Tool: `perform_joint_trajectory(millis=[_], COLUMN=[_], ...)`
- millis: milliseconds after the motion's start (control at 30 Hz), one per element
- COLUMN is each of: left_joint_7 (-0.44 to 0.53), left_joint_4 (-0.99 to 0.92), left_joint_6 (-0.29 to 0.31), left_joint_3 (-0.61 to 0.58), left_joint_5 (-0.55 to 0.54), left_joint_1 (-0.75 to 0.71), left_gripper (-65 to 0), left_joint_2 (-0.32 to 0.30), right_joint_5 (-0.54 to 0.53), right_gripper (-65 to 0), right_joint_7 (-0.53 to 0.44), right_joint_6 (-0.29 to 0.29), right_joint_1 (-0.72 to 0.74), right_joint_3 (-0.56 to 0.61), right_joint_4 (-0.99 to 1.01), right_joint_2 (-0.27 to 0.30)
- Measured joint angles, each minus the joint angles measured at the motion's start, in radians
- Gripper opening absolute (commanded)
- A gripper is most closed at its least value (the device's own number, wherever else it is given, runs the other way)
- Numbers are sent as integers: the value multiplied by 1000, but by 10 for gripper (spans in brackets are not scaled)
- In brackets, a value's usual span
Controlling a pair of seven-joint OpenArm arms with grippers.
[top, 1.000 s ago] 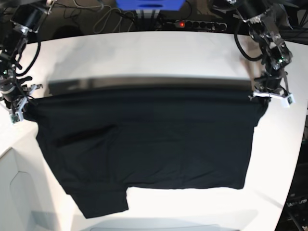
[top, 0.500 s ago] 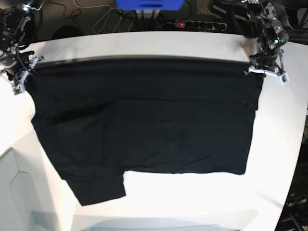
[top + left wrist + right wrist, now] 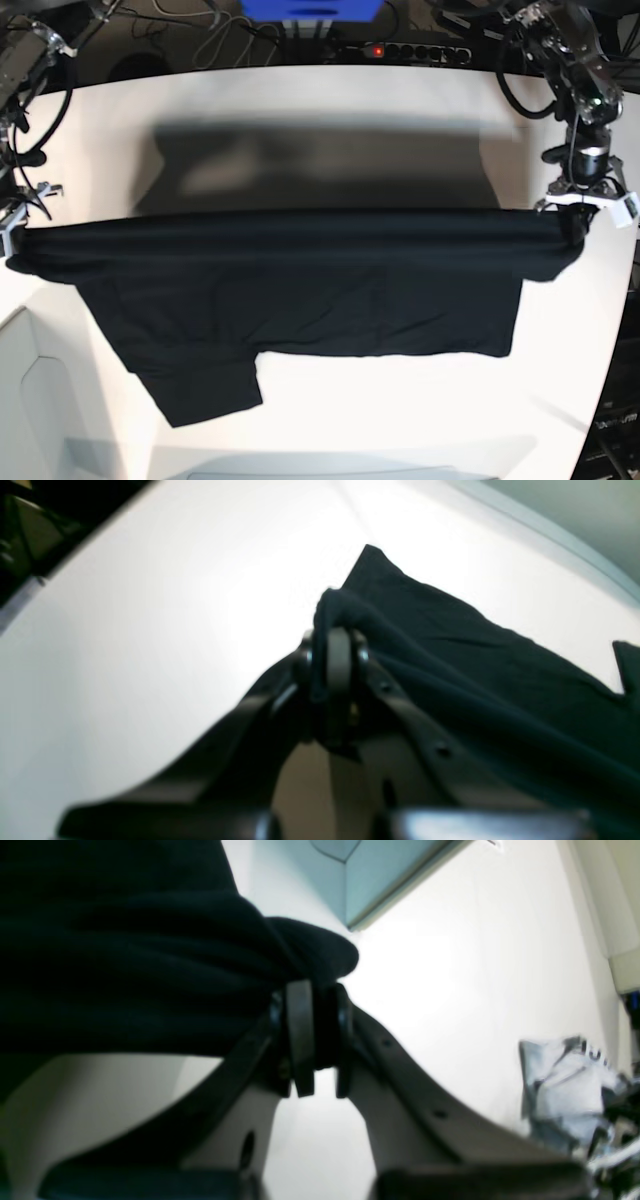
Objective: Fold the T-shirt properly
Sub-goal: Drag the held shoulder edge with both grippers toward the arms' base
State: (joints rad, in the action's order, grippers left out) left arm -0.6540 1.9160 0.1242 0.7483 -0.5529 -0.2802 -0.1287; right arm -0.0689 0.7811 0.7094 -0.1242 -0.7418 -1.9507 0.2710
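Black cloth, the shirt (image 3: pixel 300 300) is stretched taut between both arms, its long axis left to right, upper edge raised, lower part and sleeve lying on the tabletop (image 3: pixel 400 420). Left end effector (image 3: pixel 334 655) and right end effector (image 3: pixel 312 1040) each pinch a corner; cloth trails toward the near edge.

Right end effector (image 3: pixel 316 1040) clamped on bunched black T-shirt (image 3: pixel 125 950), white table (image 3: pixel 450 990), crumpled pale bag (image 3: pixel 565 1090)

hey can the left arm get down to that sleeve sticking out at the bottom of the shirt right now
Probably not: the left gripper is shut on the T-shirt edge, holding it taut with the right gripper. The sleeve lies far across.
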Motion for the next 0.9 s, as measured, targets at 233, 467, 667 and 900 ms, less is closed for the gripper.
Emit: perform_joint_trajectory(millis=[233, 467, 667, 900], left_joint_7=[-10, -1, 49, 52], left_joint_4=[-54, -262, -322, -324], left_joint_6=[1, 0, 10, 10], left_joint_3=[40, 37, 40, 40], left_joint_5=[2, 6, -10, -14], left_joint_1=[-159, -189, -177, -180], left_gripper=[-647, -647, -647, -647], left_joint_2=[65, 71, 60, 60], right_joint_5=[7, 21, 21, 15], right_gripper=[-650, -650, -650, -650], right_joint_7=[8, 16, 4, -1], right_joint_6=[1, 1, 1, 0], right_joint_1=[-156, -249, -251, -251], right_joint_3=[-34, -36, -36, -36], right_joint_4=[10, 11, 110, 196], right_joint_2=[-62, -100, -114, -103])
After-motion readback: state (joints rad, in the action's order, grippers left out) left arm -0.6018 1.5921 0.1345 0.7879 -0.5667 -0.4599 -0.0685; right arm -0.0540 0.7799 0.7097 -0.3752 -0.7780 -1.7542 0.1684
